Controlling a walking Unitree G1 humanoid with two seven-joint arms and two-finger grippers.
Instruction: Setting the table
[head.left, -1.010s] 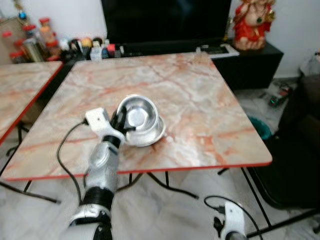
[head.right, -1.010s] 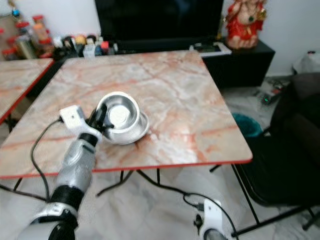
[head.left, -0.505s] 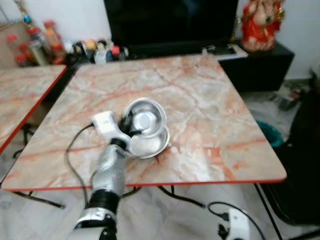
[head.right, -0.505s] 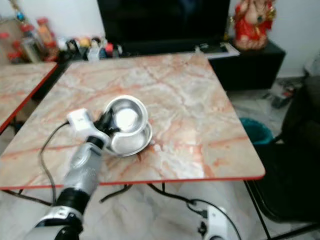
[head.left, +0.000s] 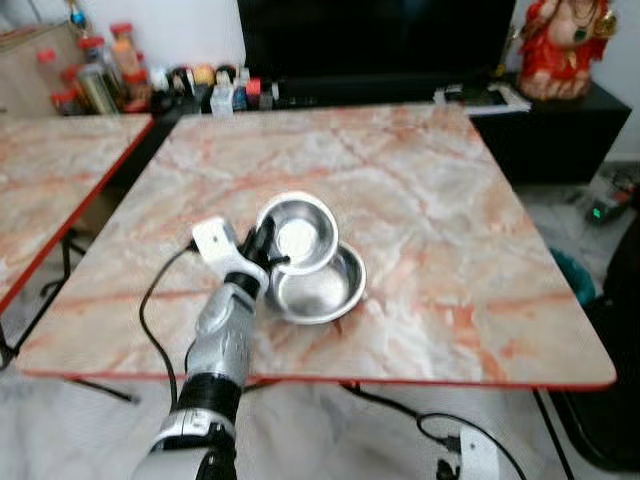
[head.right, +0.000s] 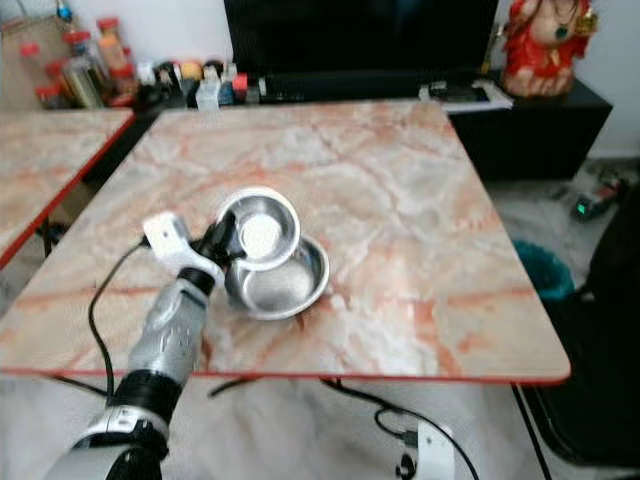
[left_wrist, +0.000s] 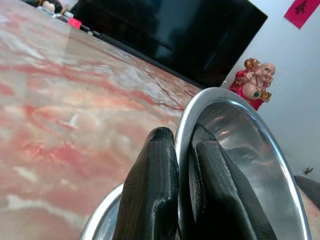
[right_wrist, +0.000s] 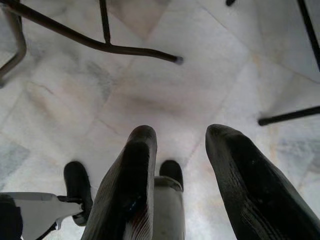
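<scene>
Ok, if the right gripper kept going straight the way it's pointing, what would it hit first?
Most likely the pale tiled floor. The right gripper hangs low, fingers apart, aimed down at bare tile between black table legs.

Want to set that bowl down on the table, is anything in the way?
Directly beneath the bowl in the left claw sits a second bowl. The table beyond them looks bare.
</scene>
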